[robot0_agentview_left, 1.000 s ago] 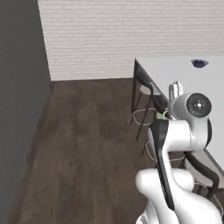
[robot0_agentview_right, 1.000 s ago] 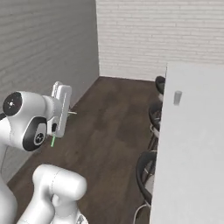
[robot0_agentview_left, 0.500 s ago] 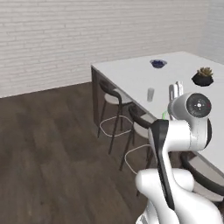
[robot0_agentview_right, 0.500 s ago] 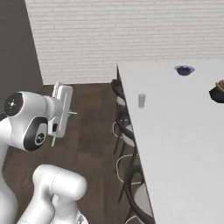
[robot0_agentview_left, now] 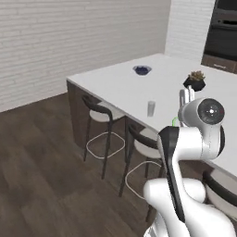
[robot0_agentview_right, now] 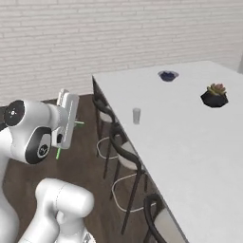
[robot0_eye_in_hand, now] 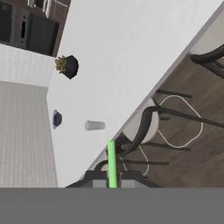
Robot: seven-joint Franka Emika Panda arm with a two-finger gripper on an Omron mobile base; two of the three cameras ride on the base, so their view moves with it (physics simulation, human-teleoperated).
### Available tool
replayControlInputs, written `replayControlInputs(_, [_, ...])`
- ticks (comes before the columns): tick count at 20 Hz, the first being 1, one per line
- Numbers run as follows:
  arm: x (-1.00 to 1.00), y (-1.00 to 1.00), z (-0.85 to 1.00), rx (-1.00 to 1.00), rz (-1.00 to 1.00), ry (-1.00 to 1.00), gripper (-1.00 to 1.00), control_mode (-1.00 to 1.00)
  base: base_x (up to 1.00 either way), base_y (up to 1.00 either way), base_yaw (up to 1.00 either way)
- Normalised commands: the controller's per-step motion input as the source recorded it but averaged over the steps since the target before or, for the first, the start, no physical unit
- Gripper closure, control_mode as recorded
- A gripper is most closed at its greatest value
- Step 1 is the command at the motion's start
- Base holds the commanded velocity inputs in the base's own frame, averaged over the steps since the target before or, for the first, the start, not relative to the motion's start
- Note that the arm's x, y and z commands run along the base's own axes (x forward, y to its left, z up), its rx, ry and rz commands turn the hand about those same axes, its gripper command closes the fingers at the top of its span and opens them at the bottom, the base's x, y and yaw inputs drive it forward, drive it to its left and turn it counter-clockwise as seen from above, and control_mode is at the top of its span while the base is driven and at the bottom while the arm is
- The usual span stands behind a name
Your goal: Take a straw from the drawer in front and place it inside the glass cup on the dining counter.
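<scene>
- While the gripper (robot0_eye_in_hand: 113,183) is clamped shut on the straw (robot0_eye_in_hand: 112,162), the step in hand is, by my judgement, carrying it over to the glass cup (robot0_agentview_right: 136,116) on the dining counter (robot0_agentview_right: 199,142).
- In the hand view the light green straw rises between the two dark finger tips, pinched low on its length; in the right base view a green bit shows beside and below the hand (robot0_agentview_right: 66,124), over the wooden floor and well apart from the counter.
- Standing upright and alone, the glass cup is near the long stool-side edge of the dining counter, nearer its far end; the dark bowl (robot0_agentview_right: 167,75) sits toward the far end and the small potted plant (robot0_agentview_right: 214,96) toward the opposite long edge, both well apart from the cup.
- To do this well, I would keep the grip firm, since so thin a straw could slip or swing.
- Bring the hand in over the stool-side edge, above the black stools (robot0_agentview_right: 124,156), and high enough that the straw's lower end clears the cup's rim.
- Line the straw up over the cup's mouth, near upright, then lower it inside before letting go.
- Releasing too early or off-centre would likely drop it on the white top or tip the light cup.
</scene>
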Motion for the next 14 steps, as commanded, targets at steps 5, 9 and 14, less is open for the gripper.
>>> replayControlInputs(5, [0.00,0.00,0.00,0.00,0.00,0.00,1.00,1.00,0.49,0.62,-0.43])
replayControlInputs(9, [0.00,0.00,0.00,0.00,0.00,0.00,1.00,1.00,0.37,0.62,-0.40])
replayControlInputs(14, [0.00,0.00,0.00,0.00,0.00,0.00,1.00,1.00,0.33,0.50,-0.39])
